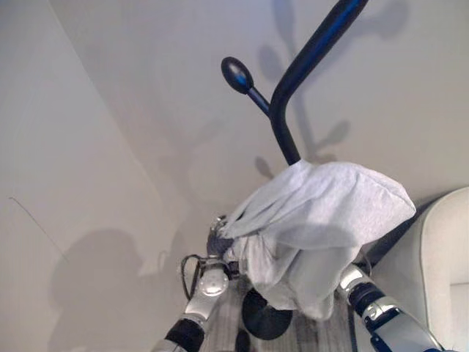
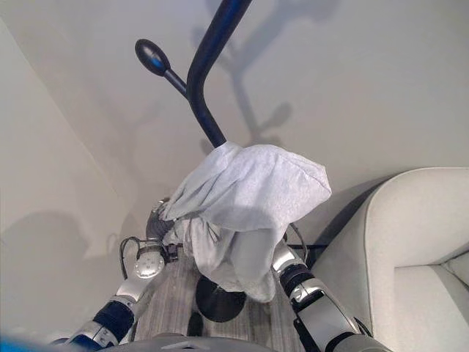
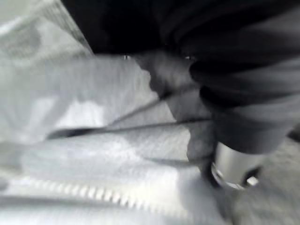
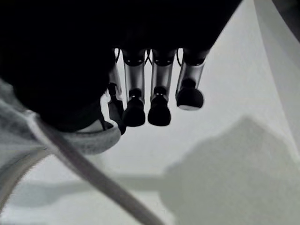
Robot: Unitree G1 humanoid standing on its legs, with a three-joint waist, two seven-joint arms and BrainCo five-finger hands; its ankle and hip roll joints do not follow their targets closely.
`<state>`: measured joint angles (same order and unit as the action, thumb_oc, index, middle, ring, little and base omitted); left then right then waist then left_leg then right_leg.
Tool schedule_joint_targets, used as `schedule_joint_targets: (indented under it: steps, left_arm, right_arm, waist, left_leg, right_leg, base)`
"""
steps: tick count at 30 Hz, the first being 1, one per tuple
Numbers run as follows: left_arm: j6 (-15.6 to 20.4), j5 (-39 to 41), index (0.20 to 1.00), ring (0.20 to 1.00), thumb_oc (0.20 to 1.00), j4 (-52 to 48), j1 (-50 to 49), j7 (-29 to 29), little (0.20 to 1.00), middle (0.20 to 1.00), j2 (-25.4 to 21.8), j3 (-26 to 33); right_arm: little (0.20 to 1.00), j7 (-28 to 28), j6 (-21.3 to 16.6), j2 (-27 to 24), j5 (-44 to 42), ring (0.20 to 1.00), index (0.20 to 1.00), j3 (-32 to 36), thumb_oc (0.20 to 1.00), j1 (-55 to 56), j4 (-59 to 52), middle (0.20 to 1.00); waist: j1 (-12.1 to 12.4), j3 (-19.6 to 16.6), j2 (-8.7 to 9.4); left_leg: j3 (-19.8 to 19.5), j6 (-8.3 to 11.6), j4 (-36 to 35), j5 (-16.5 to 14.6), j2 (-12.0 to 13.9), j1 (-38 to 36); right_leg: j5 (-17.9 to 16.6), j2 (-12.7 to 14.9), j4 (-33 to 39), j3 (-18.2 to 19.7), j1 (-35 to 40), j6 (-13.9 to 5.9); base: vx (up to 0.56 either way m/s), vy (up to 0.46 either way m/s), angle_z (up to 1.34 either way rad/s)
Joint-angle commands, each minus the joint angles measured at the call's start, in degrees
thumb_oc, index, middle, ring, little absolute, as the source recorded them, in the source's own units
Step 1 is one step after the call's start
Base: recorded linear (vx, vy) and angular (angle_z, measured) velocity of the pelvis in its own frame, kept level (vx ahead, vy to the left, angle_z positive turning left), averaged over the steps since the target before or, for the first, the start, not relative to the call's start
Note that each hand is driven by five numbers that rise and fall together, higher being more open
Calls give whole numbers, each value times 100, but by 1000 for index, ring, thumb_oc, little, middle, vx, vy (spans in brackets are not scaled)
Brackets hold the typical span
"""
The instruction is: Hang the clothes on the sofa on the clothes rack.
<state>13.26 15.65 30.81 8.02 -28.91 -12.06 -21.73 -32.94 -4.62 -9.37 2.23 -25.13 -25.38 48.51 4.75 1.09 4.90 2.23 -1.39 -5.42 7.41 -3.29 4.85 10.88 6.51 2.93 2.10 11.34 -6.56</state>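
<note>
A light grey zip garment (image 1: 322, 213) is bunched up in the air in front of the black clothes rack (image 1: 315, 44), whose pole vanishes behind the garment's top. My left hand (image 1: 216, 238) is at the cloth's left edge, fingers curled into the fabric; its wrist view shows the zipper (image 3: 93, 192) close up. My right arm rises under the garment's right side. In the right wrist view my right hand (image 4: 159, 89) has its fingers bent, nearly closed, with a hem (image 4: 89, 140) and a drawstring beside the thumb.
A rack peg with a rounded knob (image 1: 237, 74) sticks out to the left above the garment. The rack's round base (image 1: 265, 315) stands on the wooden floor between my arms. A pale sofa (image 2: 418, 242) is at the right, close to the wall.
</note>
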Motion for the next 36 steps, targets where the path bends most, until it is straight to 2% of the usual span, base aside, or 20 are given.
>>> schedule_joint_targets:
  steps: [1, 8, 13, 23, 24, 25, 29, 36]
  left_arm:
    - [182, -7, 1000, 1000, 1000, 338, 267, -16, 1000, 1000, 7, 254]
    - [160, -154, 1000, 1000, 1000, 879, -189, 107, 1000, 1000, 21, 333]
    - [203, 157, 1000, 1000, 1000, 1299, -303, 135, 1000, 1000, 183, 469]
    - [196, 610, 1000, 1000, 1000, 3105, -227, 104, 1000, 1000, 598, 918]
    - [189, 627, 1000, 1000, 1000, 3177, -219, 109, 1000, 1000, 613, 933]
    - [166, 617, 1000, 1000, 1000, 3267, -209, 101, 1000, 1000, 631, 949]
    - [-47, 347, 1000, 1000, 1000, 3790, -190, 169, 1000, 1000, 670, 906]
    - [-9, 423, 1000, 1000, 1000, 3925, -387, 759, 1000, 1000, 469, 1029]
  right_arm:
    - [200, 98, 18, -120, 263, 200, 200, -241, 200, -14, 174, 200]
    - [200, 399, 111, 117, 763, 200, 200, -642, 200, 499, 867, 200]
    - [200, 408, 173, 203, 931, 200, 200, -703, 200, 640, 1222, 200]
    - [200, 392, 267, 331, 1269, 200, 200, -871, 200, 937, 1928, 200]
    - [391, 385, 273, 335, 1281, 391, 391, -870, 391, 931, 1940, 391]
    - [1000, 347, 288, 331, 1321, 1000, 1000, -869, 1000, 913, 1938, 1000]
    - [1000, 392, 217, 328, 1135, 1000, 1000, -764, 1000, 936, 1947, 1000]
    - [1000, 254, 181, 164, 871, 1000, 1000, -221, 1000, 1149, 2162, 1000]
  waist:
    - [99, 115, -42]
    - [188, 179, -153]
    - [207, 237, -236]
    - [133, 249, -440]
    - [126, 247, -445]
    - [116, 242, -448]
    - [33, 175, -462]
    - [-30, 89, -389]
  left_leg:
    - [-385, 289, 42, -248, 163, 205]
    - [-480, 289, 42, -208, 111, 240]
    - [-512, 290, 42, -180, 79, 298]
    - [-489, 267, 42, -212, 25, 397]
    - [-476, 264, 42, -218, 28, 395]
    - [-458, 260, 42, -227, 28, 392]
    - [-370, 242, 42, -276, 57, 350]
    - [-255, 248, 42, -331, 126, 252]
  right_leg:
    - [-723, -302, 94, -149, -28, 178]
    - [-675, -292, 127, -277, -2, 170]
    - [-667, -279, 149, -335, -22, 163]
    - [-669, -190, 207, -382, -126, 124]
    - [-671, -182, 205, -378, -127, 121]
    - [-673, -175, 203, -361, -127, 117]
    - [-707, -156, 207, -286, -150, 102]
    - [-705, -170, 207, -243, -137, 95]
  base:
    - [-6, -18, 3]
    - [-2, 2, 7]
    - [-17, 12, 9]
    - [-13, 36, 6]
    - [-7, 43, -2]
    - [-23, 55, -1]
    - [-12, 48, -4]
    - [-8, 4, -12]
